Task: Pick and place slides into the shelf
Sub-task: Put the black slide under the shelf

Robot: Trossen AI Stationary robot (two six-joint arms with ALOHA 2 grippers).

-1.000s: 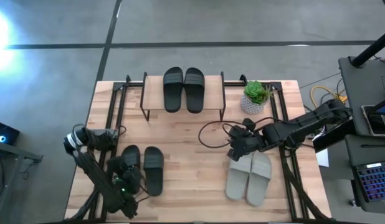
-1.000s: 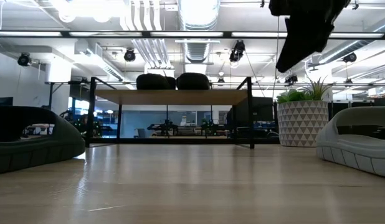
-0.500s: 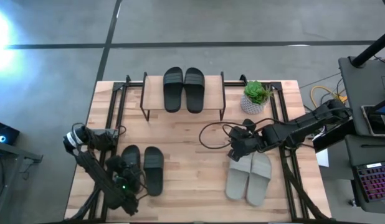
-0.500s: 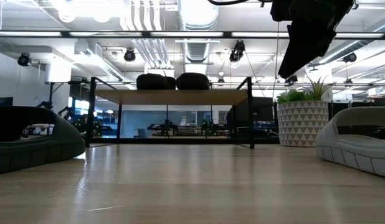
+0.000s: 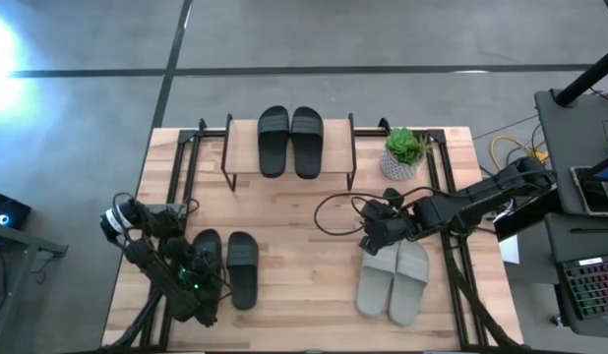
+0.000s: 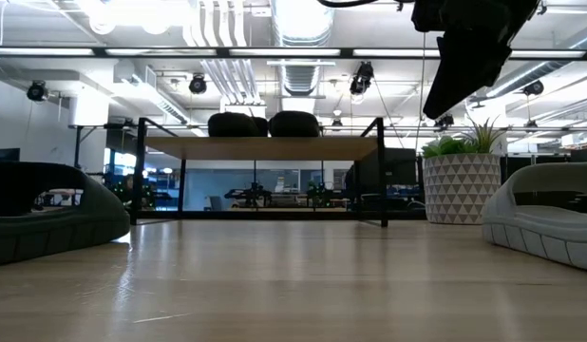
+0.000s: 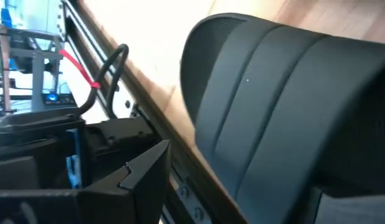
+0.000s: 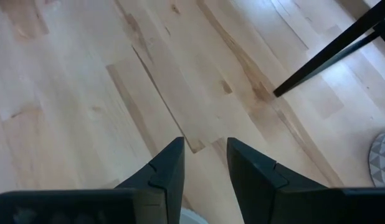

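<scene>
Black pair of slides (image 5: 289,141) already on the shelf (image 5: 241,147), black pair (image 5: 225,265) and grey-green pair (image 5: 394,279) left on table; left gripper (image 5: 199,295) over black slide, grip unclear, right gripper (image 8: 204,165) narrowly parted, empty.

no legible text, label, brand or number appears in any view (slides and shelf included).

Matt black slides (image 5: 290,142), wooden table (image 5: 284,251)
</scene>
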